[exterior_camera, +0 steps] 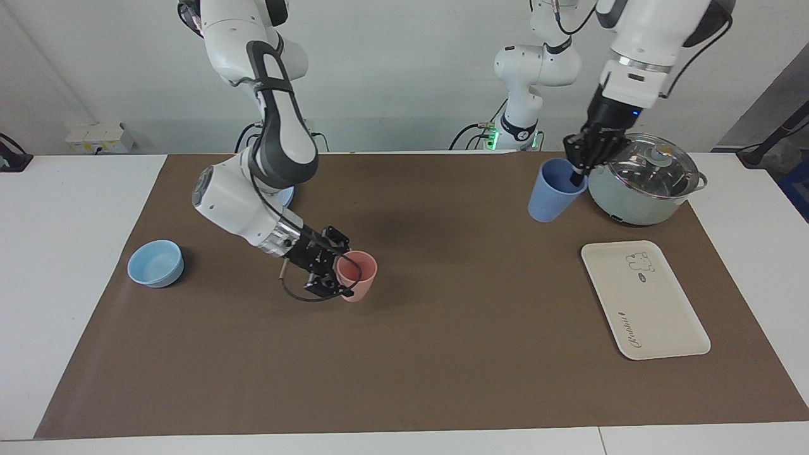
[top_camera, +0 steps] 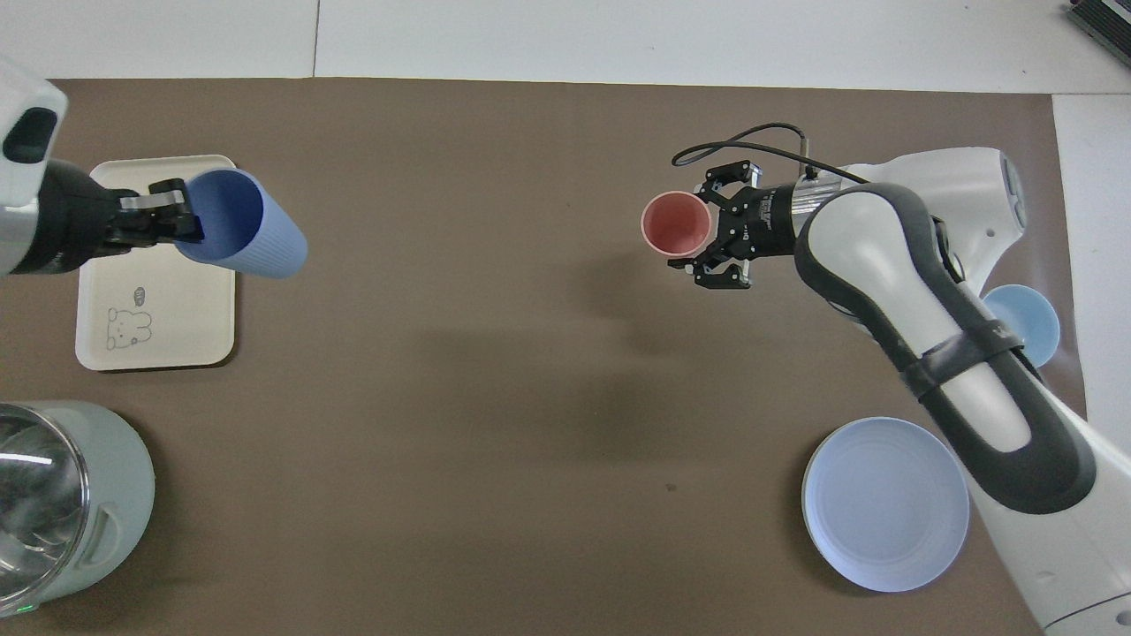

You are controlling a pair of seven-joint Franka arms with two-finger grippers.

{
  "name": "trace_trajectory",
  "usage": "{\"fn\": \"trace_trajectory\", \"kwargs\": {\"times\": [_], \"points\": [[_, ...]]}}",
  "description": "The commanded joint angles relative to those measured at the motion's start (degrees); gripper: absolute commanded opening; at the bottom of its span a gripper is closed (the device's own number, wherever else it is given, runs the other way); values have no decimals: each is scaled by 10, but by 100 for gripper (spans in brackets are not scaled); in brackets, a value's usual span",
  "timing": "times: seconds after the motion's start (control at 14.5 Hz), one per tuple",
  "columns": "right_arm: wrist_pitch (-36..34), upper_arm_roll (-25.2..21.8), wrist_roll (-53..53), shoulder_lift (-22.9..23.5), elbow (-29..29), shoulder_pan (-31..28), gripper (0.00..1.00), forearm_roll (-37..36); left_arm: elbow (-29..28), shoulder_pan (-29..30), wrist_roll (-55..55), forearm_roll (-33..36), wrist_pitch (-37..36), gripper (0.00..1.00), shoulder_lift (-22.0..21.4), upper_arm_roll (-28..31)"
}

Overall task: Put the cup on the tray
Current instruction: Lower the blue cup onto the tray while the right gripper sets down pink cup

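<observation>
My left gripper [exterior_camera: 576, 172] is shut on the rim of the periwinkle-blue cup [exterior_camera: 552, 191], one finger inside it. It holds the cup tilted in the air next to the pot. In the overhead view the gripper [top_camera: 170, 221] and cup [top_camera: 247, 227] are over the corner of the cream tray [top_camera: 177, 305] farthest from the robots. The tray [exterior_camera: 651, 309] lies flat and bare on the brown mat at the left arm's end. My right gripper [exterior_camera: 330, 270] is clamped around the body of the salmon-pink cup [exterior_camera: 358, 275], low over the mat's middle; both also show in the overhead view, gripper [top_camera: 720, 231] and cup [top_camera: 676, 223].
A pale green pot with a glass lid [exterior_camera: 644, 180] stands nearer to the robots than the tray. A round blue plate [top_camera: 884, 503] and a light-blue bowl [exterior_camera: 155, 263] sit at the right arm's end. White table borders surround the mat.
</observation>
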Motion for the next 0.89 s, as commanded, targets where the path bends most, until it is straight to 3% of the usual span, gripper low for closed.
{"fn": "trace_trajectory", "kwargs": {"times": [0.0, 0.14, 0.41, 0.48, 0.76, 0.83], "points": [[-27, 6, -42, -32, -54, -72, 0, 21, -47, 81, 121, -18, 58, 0, 6, -6], [-43, 5, -44, -25, -58, -128, 0, 21, -61, 132, 190, -25, 87, 0, 37, -6], [-81, 6, -136, 9, -58, -216, 0, 24, -194, 219, 363, -106, 236, 0, 69, -6], [-87, 6, -143, 17, -56, -234, 0, 24, -224, 222, 382, -118, 259, 0, 68, -6], [-101, 4, -145, 13, -58, -248, 0, 24, -244, 223, 415, -121, 319, 0, 106, -6], [-98, 4, -145, 6, -67, -247, 29, 23, -242, 223, 416, -137, 327, 0, 117, -6]]}}
